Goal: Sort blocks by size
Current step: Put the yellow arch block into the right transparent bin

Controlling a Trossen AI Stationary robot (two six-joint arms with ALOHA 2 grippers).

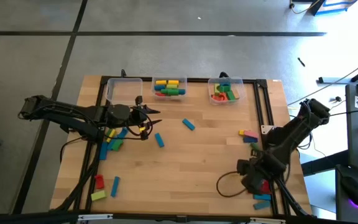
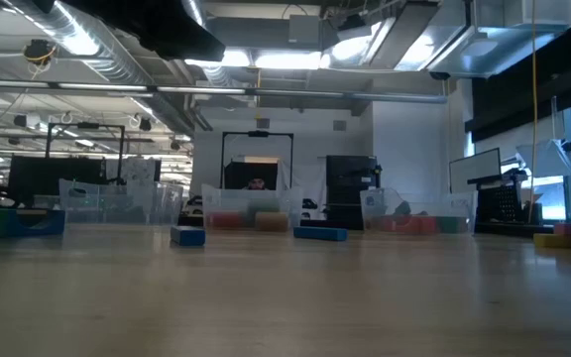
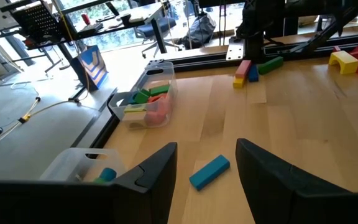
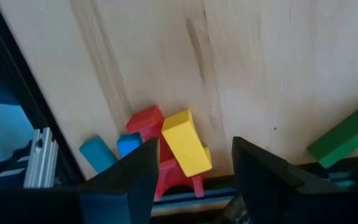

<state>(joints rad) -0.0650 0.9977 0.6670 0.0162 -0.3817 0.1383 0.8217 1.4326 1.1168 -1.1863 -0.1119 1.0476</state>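
Observation:
Toy blocks lie scattered on the wooden table [image 1: 191,162]. My left gripper [image 1: 149,118] hangs open at the far left, pointing toward the table's right; a blue block [image 3: 209,172] lies flat on the table ahead of its fingers. Another blue block [image 1: 159,140] lies nearby. My right gripper [image 1: 253,177] points down, open, over the near right corner. Beneath it a yellow block [image 4: 186,143] rests on red blocks [image 4: 148,121] beside small blue blocks [image 4: 98,152]; its fingers stand on either side, above them. A green block [image 4: 347,134] lies farther off.
Three clear bins line the far edge: left bin [image 1: 124,90], middle bin [image 1: 169,87] and right bin [image 1: 225,90], the last two holding blocks. A heap of blocks [image 1: 114,138] lies under the left arm, loose blocks [image 1: 99,182] near left, more [image 1: 248,134] at the right. A black frame [image 1: 269,118] rims the table.

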